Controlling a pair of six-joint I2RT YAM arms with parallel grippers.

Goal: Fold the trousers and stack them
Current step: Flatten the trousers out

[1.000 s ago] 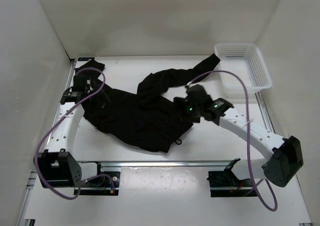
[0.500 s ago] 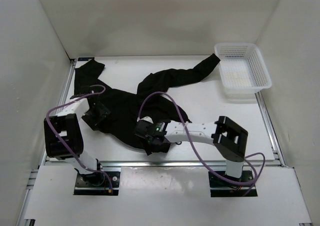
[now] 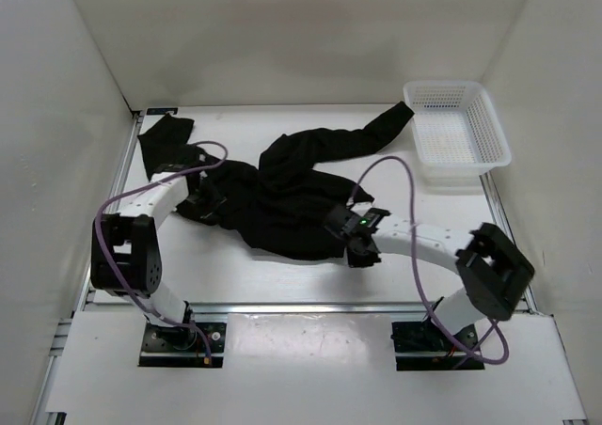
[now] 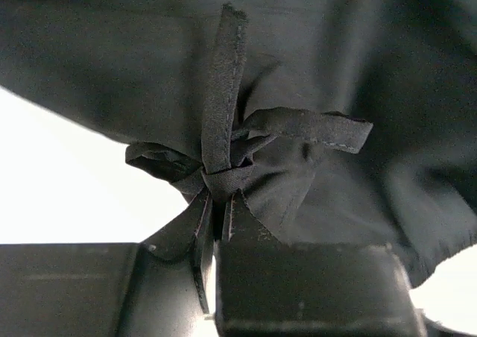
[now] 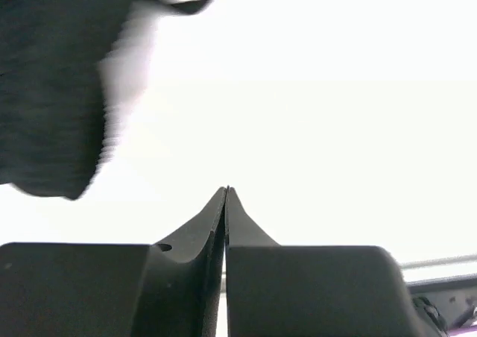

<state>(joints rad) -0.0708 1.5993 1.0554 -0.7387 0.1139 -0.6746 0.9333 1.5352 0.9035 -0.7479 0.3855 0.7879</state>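
The black trousers (image 3: 282, 199) lie crumpled across the middle of the table, one leg reaching the back left corner and the other stretching to the basket. My left gripper (image 3: 200, 206) sits at their left edge. In the left wrist view it (image 4: 218, 203) is shut on a pinched knot of the black trousers (image 4: 298, 68). My right gripper (image 3: 360, 252) is low over the table at the trousers' right front edge. In the right wrist view it (image 5: 226, 191) is shut with nothing between the tips, and blurred black cloth (image 5: 45, 91) lies to its upper left.
A white mesh basket (image 3: 456, 129) stands at the back right, touched by a trouser leg end. A metal rail (image 3: 310, 307) runs along the near edge by the arm bases. White walls close in the left, back and right sides.
Both grippers went from open to shut. The left one closed on the trousers' left edge. The right arm swung from the front edge to the right front of the cloth, which now lies farther back.
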